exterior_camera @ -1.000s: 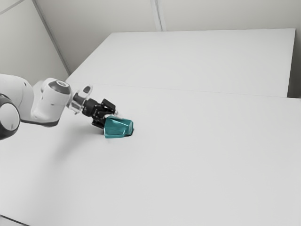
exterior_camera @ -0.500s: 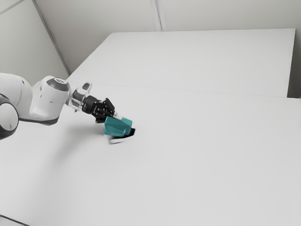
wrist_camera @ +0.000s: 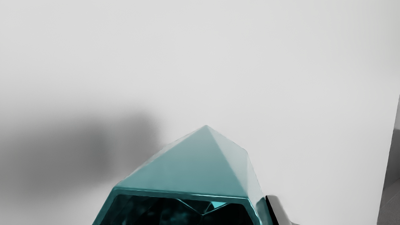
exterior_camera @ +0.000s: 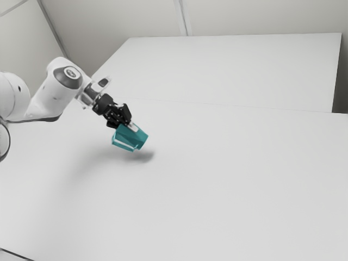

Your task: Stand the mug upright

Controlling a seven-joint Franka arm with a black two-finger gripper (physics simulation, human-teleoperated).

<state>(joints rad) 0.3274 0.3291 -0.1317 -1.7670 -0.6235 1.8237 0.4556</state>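
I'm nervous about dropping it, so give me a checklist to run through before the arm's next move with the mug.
1. Mug held in the pincer: ok, it is gripped above the table.
2. Mug raised off the table: ok, its soft shadow falls below it.
3. Mug upright: not ok, it is tilted.
4. Mug's opening visible to the wrist camera: ok, its rim and dark inside show.
5. Grip firm enough for turning: cannot tell, the pictures don't show force.
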